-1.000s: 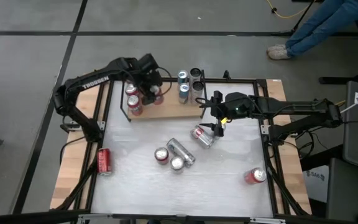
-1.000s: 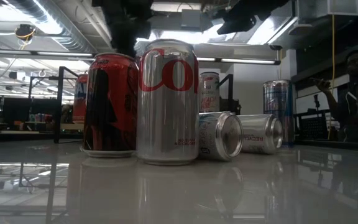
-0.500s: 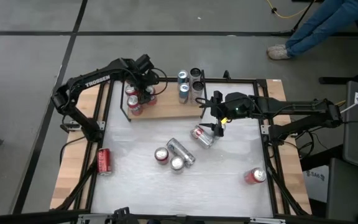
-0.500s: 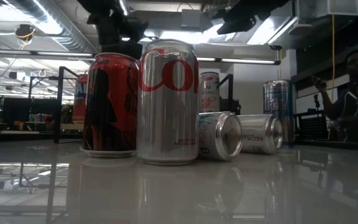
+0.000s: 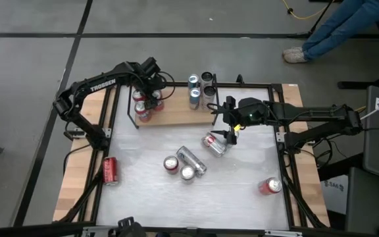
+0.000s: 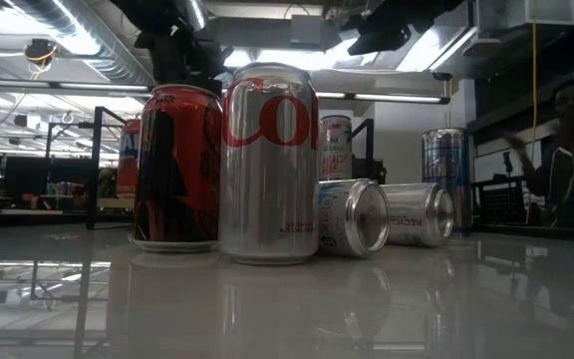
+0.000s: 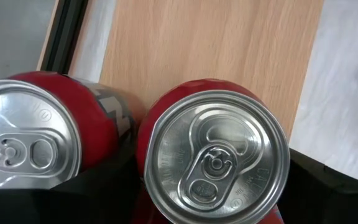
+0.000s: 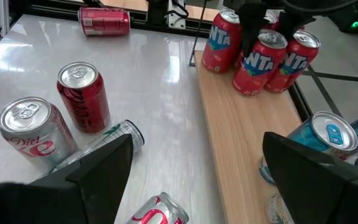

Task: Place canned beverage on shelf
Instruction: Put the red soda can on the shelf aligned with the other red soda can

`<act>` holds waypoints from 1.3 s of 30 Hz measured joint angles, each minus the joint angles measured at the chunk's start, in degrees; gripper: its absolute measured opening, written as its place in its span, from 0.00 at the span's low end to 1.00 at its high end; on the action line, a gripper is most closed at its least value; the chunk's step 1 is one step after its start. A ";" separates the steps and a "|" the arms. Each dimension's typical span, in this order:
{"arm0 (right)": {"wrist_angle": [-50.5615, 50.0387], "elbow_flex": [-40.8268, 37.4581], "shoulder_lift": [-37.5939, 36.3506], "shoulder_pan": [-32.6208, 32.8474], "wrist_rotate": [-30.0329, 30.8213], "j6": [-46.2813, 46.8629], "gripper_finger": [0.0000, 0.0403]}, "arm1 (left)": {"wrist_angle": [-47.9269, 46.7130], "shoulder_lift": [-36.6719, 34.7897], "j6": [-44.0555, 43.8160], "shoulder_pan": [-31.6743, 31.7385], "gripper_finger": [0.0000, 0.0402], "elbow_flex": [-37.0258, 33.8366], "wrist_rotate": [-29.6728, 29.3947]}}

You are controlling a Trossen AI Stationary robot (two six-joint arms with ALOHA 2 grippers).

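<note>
The left gripper (image 5: 151, 100) is covering part of the red cans (image 5: 142, 108) on the shelf (image 5: 176, 115). Big cans (image 6: 267, 165) are hiding part of the table in the low view. A person (image 6: 571, 150) is looking blurry.

Overhead, table-level and two wrist views, shelf (image 5: 176, 113) shared.

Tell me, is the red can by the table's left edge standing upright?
No, in the high view the red can lies on its side on the table near its left edge.
</note>
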 joint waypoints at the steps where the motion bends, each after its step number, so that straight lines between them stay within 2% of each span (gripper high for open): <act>1: 0.00 0.00 0.00 0.00 0.00 0.02 0.87 | -0.03 0.00 0.00 0.00 0.71 0.00 -0.08; 11: 0.00 0.00 0.00 0.00 0.00 0.11 0.87 | -0.25 0.02 -0.01 0.00 0.80 -0.11 -0.55; 39: -0.02 0.00 0.02 0.00 -0.01 0.00 0.87 | -0.14 -3.90 -0.37 -0.27 0.81 -0.27 -0.90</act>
